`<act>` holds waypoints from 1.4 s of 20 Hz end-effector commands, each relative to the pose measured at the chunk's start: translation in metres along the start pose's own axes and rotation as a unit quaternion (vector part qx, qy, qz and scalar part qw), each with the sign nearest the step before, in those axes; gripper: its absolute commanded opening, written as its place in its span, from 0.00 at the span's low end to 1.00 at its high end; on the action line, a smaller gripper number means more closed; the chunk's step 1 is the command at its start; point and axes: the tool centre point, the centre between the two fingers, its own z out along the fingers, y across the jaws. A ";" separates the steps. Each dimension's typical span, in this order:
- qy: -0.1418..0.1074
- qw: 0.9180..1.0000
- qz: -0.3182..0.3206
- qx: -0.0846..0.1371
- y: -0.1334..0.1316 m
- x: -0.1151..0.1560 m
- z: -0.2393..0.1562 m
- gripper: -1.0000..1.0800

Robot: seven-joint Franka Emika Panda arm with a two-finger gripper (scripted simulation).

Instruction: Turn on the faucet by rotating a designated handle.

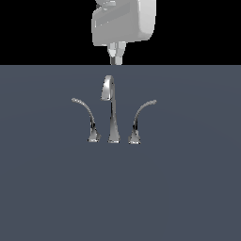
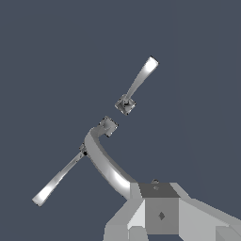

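The chrome faucet stands on the dark grey surface in the exterior view. Its tall hooked spout (image 1: 111,113) is in the middle. The handle (image 1: 141,117) is on the exterior view's right, its tip sweeping rightward. The mirror-image lever (image 1: 86,117) is on the left. My gripper (image 1: 116,57) hangs above the spout's top, apart from it, fingers together and holding nothing. In the wrist view the curved spout (image 2: 106,164) runs up toward my gripper (image 2: 157,197). Two levers (image 2: 139,82) (image 2: 56,179) spread to either side; I cannot tell there which is the handle.
The flat dark grey surface (image 1: 188,188) spreads all around the faucet. The background behind it is black. My arm's white hand body (image 1: 123,21) is at the top of the exterior view.
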 end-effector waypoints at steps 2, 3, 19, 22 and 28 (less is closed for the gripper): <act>0.001 0.999 0.047 0.000 -0.009 0.019 0.018 0.00; 0.001 0.998 0.061 0.000 -0.011 0.025 0.023 0.00; 0.007 0.962 0.274 -0.004 -0.021 0.123 0.103 0.00; 0.008 0.954 0.301 -0.004 -0.019 0.136 0.113 0.00; 0.008 0.943 0.333 -0.005 -0.015 0.151 0.125 0.00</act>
